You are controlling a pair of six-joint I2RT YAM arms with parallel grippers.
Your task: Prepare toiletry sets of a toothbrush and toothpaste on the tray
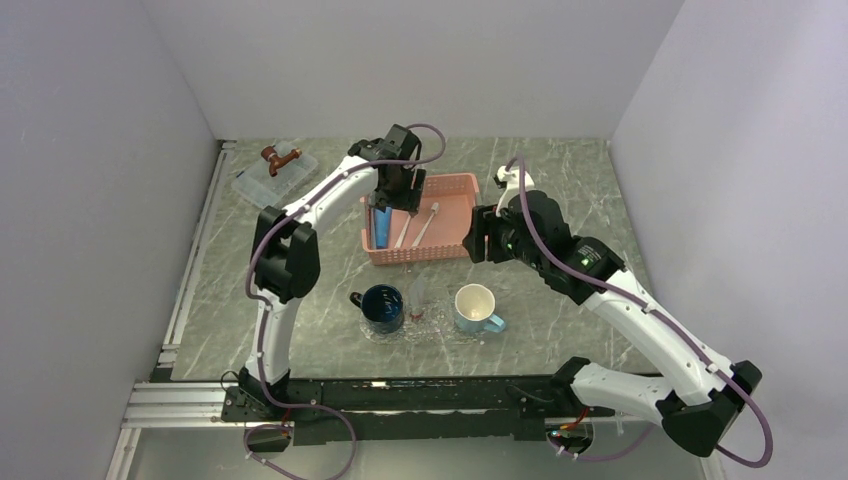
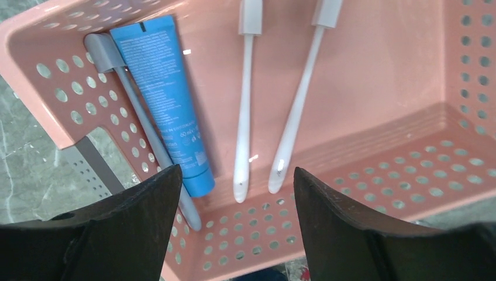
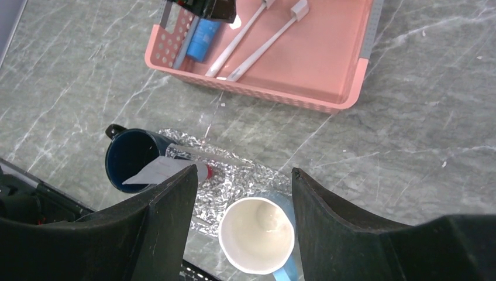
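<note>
1. Toothpaste (image 2: 161,99), a blue tube, is lying flat in the pink lattice basket (image 2: 374,64), close to its left wall in the left wrist view.
2. We are seeing a grey toothbrush (image 2: 104,52) lying right beside that tube, on the wall side, and running along its edge.
3. We are counting two more in the basket, near the tube but apart from it. The left white toothbrush (image 2: 242,117) and the right white toothbrush (image 2: 297,111) are lying side by side, their near ends close together.
4. Left gripper (image 2: 235,172) is hovering over the near part of the basket. Its fingers are spread wide with nothing between them.
5. Right gripper (image 3: 243,171) is hanging by the basket's right end, jaws spread and empty.
6. The tray is sitting on the grey marble table (image 3: 409,146) between the dark blue mug (image 3: 131,155) and the light blue mug (image 3: 257,234). The basket is lying beyond it.
7. We are noting a red-capped tube (image 3: 166,170) with its cap end on the tray and its flat end pointing up. It is looking pale from this angle.
8. A thin clear stick (image 3: 199,153) is lying along the tray's far edge. We cannot tell whether it is a toothbrush.
9. A clear lidded box (image 1: 275,178) is sitting at the table's far left, well apart from the basket.
</note>
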